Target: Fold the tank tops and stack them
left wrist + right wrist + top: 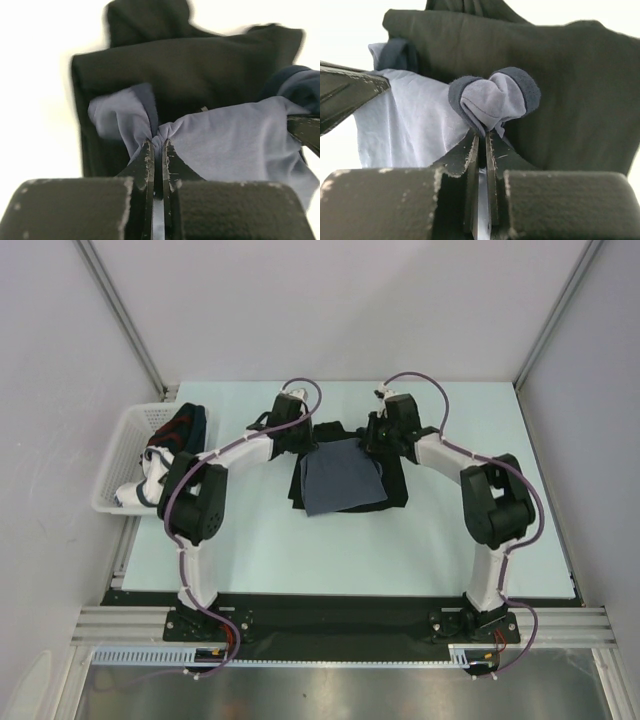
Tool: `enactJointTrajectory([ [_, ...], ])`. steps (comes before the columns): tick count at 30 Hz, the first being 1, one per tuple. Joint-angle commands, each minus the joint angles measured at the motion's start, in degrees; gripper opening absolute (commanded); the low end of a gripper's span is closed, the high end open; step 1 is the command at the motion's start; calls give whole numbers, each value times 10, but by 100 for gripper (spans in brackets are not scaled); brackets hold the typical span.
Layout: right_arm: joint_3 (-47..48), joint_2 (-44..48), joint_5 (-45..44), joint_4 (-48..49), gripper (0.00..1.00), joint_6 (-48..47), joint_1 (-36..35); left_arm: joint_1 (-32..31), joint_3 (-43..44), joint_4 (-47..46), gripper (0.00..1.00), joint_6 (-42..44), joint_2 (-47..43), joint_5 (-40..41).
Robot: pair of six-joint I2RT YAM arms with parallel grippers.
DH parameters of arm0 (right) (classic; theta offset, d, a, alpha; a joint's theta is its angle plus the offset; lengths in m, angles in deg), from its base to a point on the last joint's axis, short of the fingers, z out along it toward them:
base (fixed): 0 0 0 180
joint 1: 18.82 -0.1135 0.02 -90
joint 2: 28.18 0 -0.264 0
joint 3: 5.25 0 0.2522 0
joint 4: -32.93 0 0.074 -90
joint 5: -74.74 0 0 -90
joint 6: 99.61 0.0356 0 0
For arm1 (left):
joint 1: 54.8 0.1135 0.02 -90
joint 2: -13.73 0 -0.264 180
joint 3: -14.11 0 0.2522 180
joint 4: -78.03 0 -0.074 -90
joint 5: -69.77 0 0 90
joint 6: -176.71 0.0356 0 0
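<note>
The black tank top [392, 480] lies folded mid-table. The slate blue-grey tank top [340, 476] is draped over it. My left gripper [300, 436] is shut on the blue-grey top's far left edge; the cloth [235, 140] bunches between its fingertips [157, 142], with the black top [190, 65] beneath. My right gripper [378, 432] is shut on the blue-grey top's far right edge, pinching a rolled piece with dark trim [495, 100] between its fingertips [481, 135], above the black top [580, 100].
A white plastic basket [118, 460] with several other garments [180, 435] stands at the table's left edge. Grey walls close off the back and sides. The table's right edge [548, 490] lies beyond the right arm.
</note>
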Motion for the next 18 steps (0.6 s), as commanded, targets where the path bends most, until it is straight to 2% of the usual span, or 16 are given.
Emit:
enactJointTrajectory([
  [1,-49,86,-24,82,0,-12,-2,-27,-14,-61,0,37,-74,35],
  [6,-97,124,-34,113,0,-11,3,-35,-27,-101,0,35,-82,32],
  [13,-83,89,-10,130,0,6,32,-35,-3,-95,1,35,-45,47],
  [15,-61,61,-3,125,3,9,42,-32,14,-92,2,35,-18,41],
  [16,-55,52,-2,123,6,11,44,-30,18,-94,3,39,-9,40],
  [18,-40,34,-1,116,42,11,51,-30,33,-91,22,48,11,49],
])
